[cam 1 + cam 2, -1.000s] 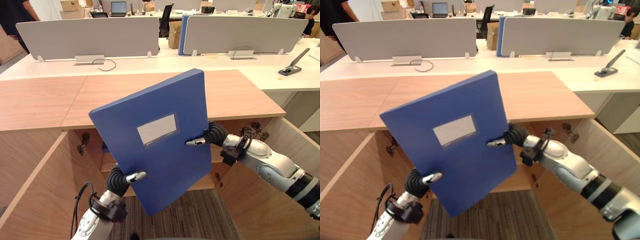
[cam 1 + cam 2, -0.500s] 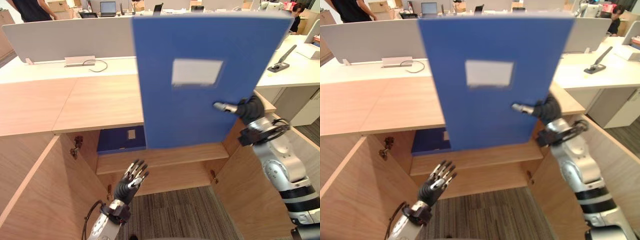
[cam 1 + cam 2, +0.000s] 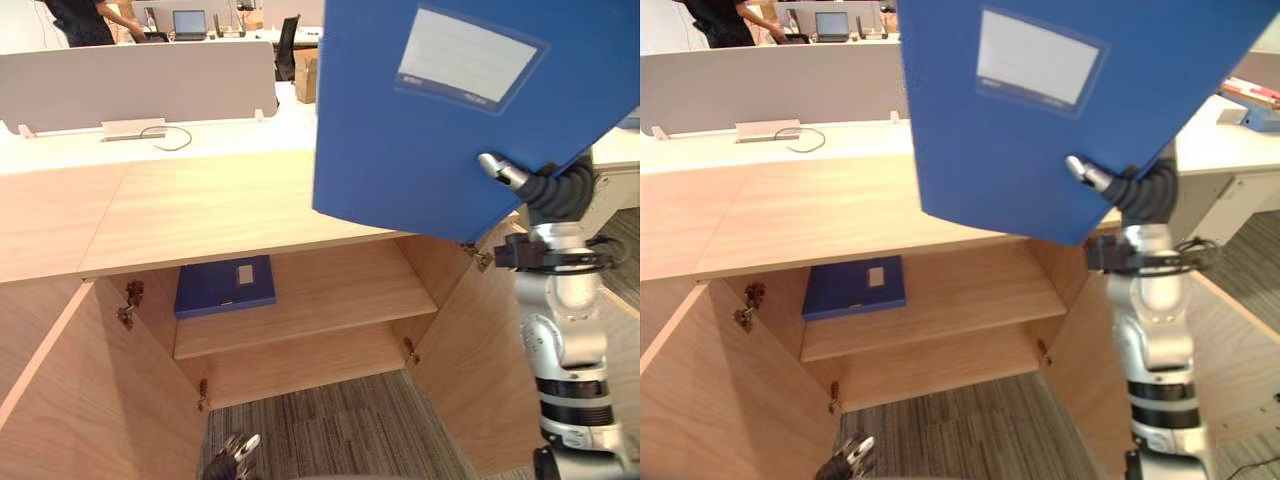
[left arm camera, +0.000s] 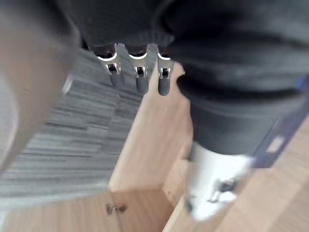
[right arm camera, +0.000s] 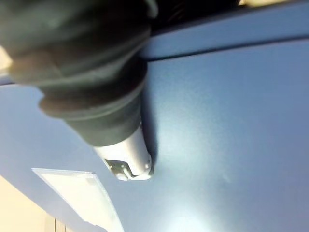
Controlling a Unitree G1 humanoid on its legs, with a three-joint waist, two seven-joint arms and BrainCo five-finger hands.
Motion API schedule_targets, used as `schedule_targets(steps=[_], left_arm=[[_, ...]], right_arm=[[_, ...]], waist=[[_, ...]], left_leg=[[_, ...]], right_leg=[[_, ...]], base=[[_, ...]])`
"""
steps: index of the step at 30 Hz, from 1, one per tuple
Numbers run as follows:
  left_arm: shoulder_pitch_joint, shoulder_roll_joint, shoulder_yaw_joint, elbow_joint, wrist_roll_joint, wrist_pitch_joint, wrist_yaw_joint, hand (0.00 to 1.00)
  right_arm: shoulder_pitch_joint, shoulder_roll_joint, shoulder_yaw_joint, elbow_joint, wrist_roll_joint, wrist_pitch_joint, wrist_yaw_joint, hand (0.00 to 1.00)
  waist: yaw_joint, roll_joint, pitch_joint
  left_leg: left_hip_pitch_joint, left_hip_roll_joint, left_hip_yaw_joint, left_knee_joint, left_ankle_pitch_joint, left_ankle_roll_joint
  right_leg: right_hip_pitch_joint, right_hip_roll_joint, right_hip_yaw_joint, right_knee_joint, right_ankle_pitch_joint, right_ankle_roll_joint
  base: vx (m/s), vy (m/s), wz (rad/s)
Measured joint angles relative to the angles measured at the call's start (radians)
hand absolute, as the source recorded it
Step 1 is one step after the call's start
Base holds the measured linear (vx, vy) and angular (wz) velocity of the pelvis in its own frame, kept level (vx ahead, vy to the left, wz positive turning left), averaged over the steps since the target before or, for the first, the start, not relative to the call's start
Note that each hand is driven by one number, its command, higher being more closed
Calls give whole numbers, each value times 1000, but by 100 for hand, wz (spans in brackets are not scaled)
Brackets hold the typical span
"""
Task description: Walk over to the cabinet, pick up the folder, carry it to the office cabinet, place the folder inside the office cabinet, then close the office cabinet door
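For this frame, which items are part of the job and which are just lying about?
Job: blue folder, pinched by the right robot hand; open office cabinet; left robot hand, idle and low.
Lying about: second folder on the cabinet's shelf; grey desk divider; laptop.

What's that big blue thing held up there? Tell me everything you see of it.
It is a blue folder, flat, stiff and plastic-looking, closed, with a pale rectangular label on its cover. It is held up tilted, cover toward the camera, above the open cabinet. The right robot hand pinches it near a lower corner.
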Motion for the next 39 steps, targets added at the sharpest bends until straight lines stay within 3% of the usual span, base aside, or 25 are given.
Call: schedule_targets(steps=[2,4,6,10,15,17,22,26,29,30,31,34,39], left_arm=[[-2,12,11,38,-3,5,1,0],[-2,18,43,80,-2,4,-1,0],[-1,18,64,110,-2,1,-3,0],[-1,13,97,154,34,-2,-3,0],[-13,8,102,155,65,-7,4,0],[-28,4,102,156,71,-11,19,0],[-48,-2,114,164,114,-20,39,0],[-62,1,114,172,145,-22,63,0],[-81,1,110,173,143,-23,82,0],[-85,7,109,177,143,-24,90,0],[-89,8,98,180,143,-20,95,0],[-92,10,96,180,150,-17,99,0],[-99,5,84,172,134,-17,136,0]], right_arm=[[42,1,132,-1,-2,3,43,100],[105,-1,318,17,-7,36,144,100],[146,0,424,63,-45,67,211,100],[184,15,510,228,-111,125,283,100],[195,61,501,325,-147,132,272,100],[195,106,499,391,-169,136,247,100],[198,198,498,446,-250,160,202,100],[203,254,495,527,-271,163,178,100],[193,298,494,662,-269,170,173,100],[182,317,483,716,-253,172,163,100],[180,320,463,762,-230,176,162,100],[147,301,456,853,-196,196,154,100],[92,301,457,950,-224,209,137,100]], waist=[[3,-5,-5],[12,-11,-2],[21,-17,2],[25,-19,16],[17,-10,52],[19,-8,85],[20,-3,133],[18,-3,144],[21,0,175],[20,-14,183],[18,-7,186],[21,-6,183],[31,4,175]], left_leg=[[0,3,2,0,0,-3],[1,3,0,1,-7,-11],[0,-1,-5,1,-14,-9],[1,-27,-27,3,-26,0],[6,-69,-58,6,-34,11],[25,-96,-61,8,-42,23],[57,-125,-58,12,-61,41],[55,-138,-53,8,-71,61],[53,-120,-87,8,-71,66],[52,-114,-92,8,-68,58],[51,-102,-102,8,-60,39],[37,-72,-114,8,-56,25],[14,-42,-137,7,-61,7]], right_leg=[[0,3,1,-3,3,-2],[0,4,1,-4,3,-2],[0,1,1,-4,3,-2],[-1,-22,0,3,-3,13],[-25,-62,3,61,-27,39],[-50,-95,6,149,-65,52],[-105,-138,-15,287,-80,54],[-115,-157,-58,283,-80,54],[-140,-137,-78,300,-98,45],[-131,-116,-76,249,-79,27],[-115,-98,-91,217,-67,22],[-114,-64,-109,197,-62,15],[-85,-26,-141,129,-47,0]], base=[[-10,-3,-5],[0,0,0],[0,0,0],[7,45,1],[25,67,-2],[31,73,-3],[-19,67,-16],[-42,54,-14],[-57,-18,-8],[-57,-66,5],[-35,-91,3],[38,-94,6],[68,-82,14]])
